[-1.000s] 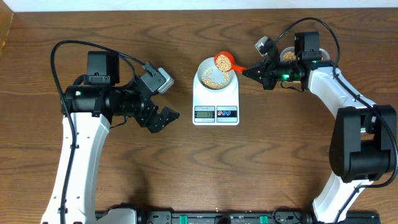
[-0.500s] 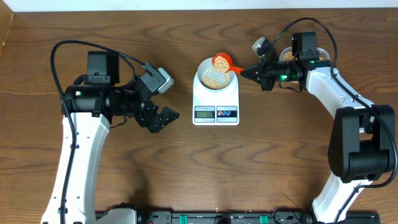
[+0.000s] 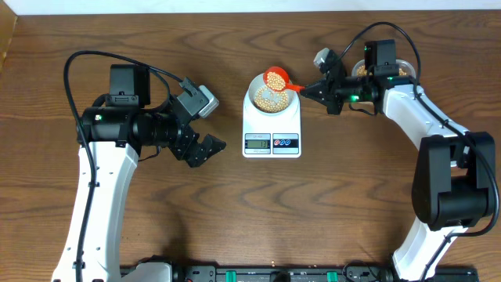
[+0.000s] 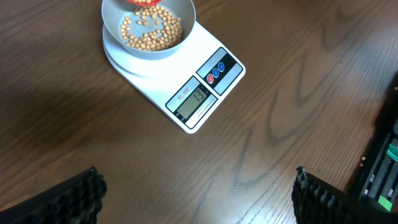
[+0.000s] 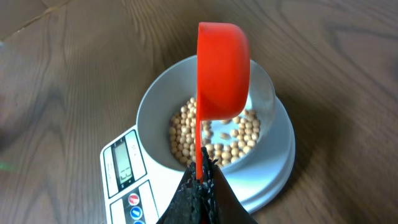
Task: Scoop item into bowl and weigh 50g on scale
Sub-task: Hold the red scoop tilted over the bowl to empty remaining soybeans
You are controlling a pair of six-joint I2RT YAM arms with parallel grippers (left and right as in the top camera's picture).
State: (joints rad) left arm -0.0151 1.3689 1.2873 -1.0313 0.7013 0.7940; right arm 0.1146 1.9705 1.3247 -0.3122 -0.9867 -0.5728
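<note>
The white bowl [image 3: 270, 95] sits on the white scale [image 3: 272, 129] and holds tan-yellow beans [image 3: 268, 98]. In the left wrist view the bowl [image 4: 149, 28], its beans [image 4: 152, 34] and the scale [image 4: 199, 93] lie at the top. My right gripper [image 3: 311, 88] is shut on the handle of an orange scoop [image 3: 275, 77], tipped on its side over the bowl. The right wrist view shows the scoop [image 5: 221, 68] turned sideways above the beans [image 5: 214, 137] in the bowl [image 5: 267, 93], the gripper [image 5: 202, 180] and the scale [image 5: 127, 180]. My left gripper [image 3: 205, 149] is open and empty left of the scale.
A second container holding beans [image 3: 365, 70] stands at the back right, behind my right arm. Black equipment runs along the table's front edge [image 3: 258, 274], also at the right of the left wrist view [image 4: 382, 174].
My right gripper has moved a little left and rolled the scoop further over the bowl. The left arm has not moved.
</note>
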